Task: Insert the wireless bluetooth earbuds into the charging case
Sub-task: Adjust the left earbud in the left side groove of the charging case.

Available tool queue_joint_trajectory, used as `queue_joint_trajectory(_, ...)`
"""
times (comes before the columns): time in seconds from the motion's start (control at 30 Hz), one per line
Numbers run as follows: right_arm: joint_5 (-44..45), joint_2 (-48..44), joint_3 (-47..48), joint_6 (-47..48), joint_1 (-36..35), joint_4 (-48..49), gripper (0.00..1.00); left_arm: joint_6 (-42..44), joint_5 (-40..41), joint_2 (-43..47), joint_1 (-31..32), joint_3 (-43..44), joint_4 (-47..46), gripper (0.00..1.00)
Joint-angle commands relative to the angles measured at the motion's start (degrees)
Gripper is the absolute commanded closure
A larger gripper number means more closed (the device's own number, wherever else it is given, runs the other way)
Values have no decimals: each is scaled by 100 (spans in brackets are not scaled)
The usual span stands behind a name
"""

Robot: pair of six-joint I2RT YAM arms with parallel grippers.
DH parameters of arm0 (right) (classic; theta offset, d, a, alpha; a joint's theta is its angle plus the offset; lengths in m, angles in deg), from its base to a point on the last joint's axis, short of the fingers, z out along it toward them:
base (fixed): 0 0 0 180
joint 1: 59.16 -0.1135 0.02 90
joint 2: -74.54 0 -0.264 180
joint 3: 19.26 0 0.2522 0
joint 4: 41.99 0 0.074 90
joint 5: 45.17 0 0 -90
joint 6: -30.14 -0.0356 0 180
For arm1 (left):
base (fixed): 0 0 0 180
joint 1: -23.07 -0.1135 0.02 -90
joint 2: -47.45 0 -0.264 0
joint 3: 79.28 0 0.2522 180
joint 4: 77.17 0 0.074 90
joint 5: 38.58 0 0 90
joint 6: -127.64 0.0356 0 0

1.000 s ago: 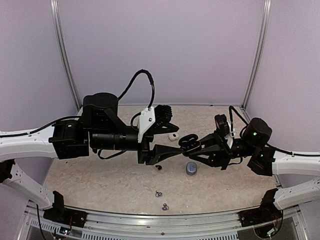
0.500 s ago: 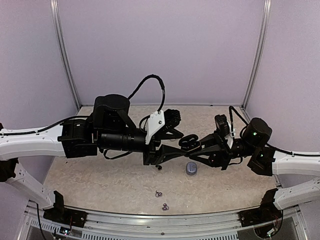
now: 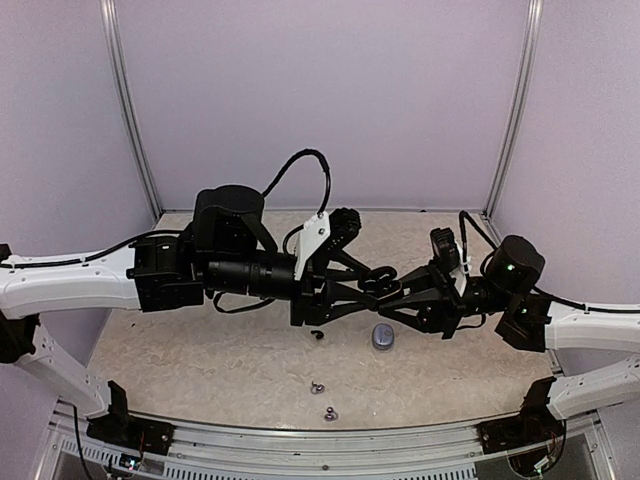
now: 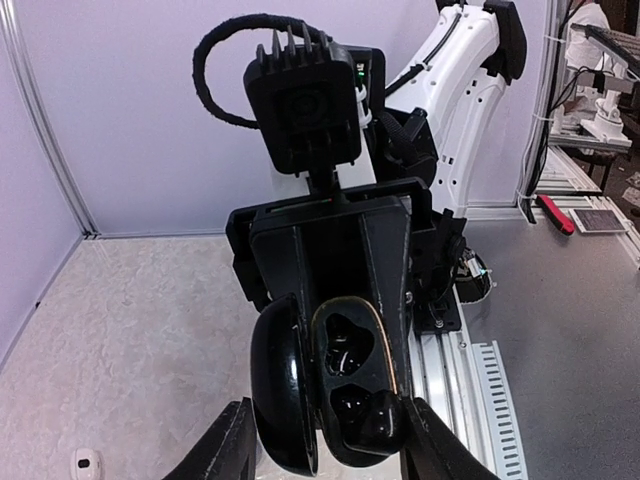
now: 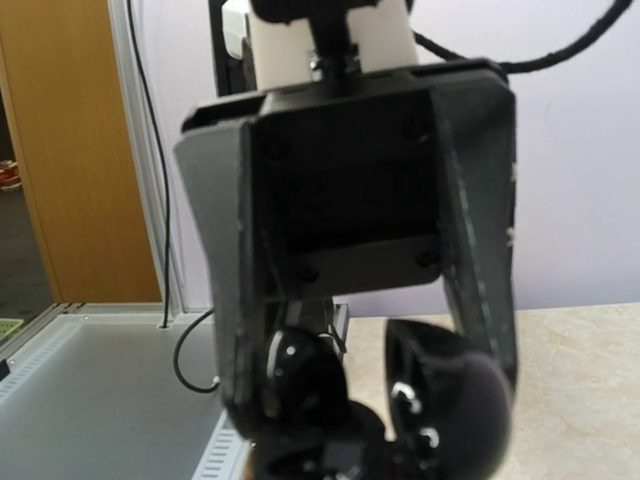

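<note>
While the two arms meet nose to nose above the table (image 3: pixel 200 360), it's the right gripper (image 3: pixel 392 291) doing the holding: clamped tight on the black charging case (image 4: pixel 352 385), which hangs clear of the surface with its lid (image 4: pixel 280 390) swung open to one side. Facing it, the left gripper (image 4: pixel 326 410) has its jaws apart, one finger either side of the case's near end. Touching or not, I can't tell. One pocket looks bare, and the other may hold something glossy, hard to say. Down below, a grey case (image 3: pixel 383 337) sits under the meeting point, a black earbud (image 3: pixel 317 334) lies near it, and two silvery earbuds (image 3: pixel 317 387) lie closer to the arm bases. I'd call this mid-loading, far from done. The next move wants a bud fetched, lined up over a pocket and pressed in gently while the right holds steady.
</note>
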Motion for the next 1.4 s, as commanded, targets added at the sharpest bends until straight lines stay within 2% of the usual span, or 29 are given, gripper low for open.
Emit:
queue_joint_trajectory(0.0,-170,-141,0,104,-104,95,100,-474,-159,-109,-251,132,-491,51)
queue_joint_trajectory(0.23,-148,-149,15,114,-165,117,100,-889,-652,-282,-417,95,-782,51)
queue_joint_trajectory(0.43,-139,-180,37,115,-185,113,100,-1306,-799,-381,-522,15,-1009,46)
queue_joint_trajectory(0.63,-30,-253,-40,4,-189,231,100,-1343,-970,-407,-536,-3,-1072,34)
queue_joint_trajectory(0.73,126,-308,-116,-69,-190,302,100,-1196,-1062,-336,-463,-8,-1104,20)
queue_joint_trajectory(0.87,251,-368,-220,-185,-180,406,100,-951,-794,-162,-310,-3,-1051,10)
queue_joint_trajectory(1.13,466,-395,-272,-235,-164,376,100,-934,-412,486,-330,-540,-1319,8)
queue_joint_trajectory(1.37,964,-721,-345,27,-25,-306,100,-1491,1275,988,-560,-983,-866,5)
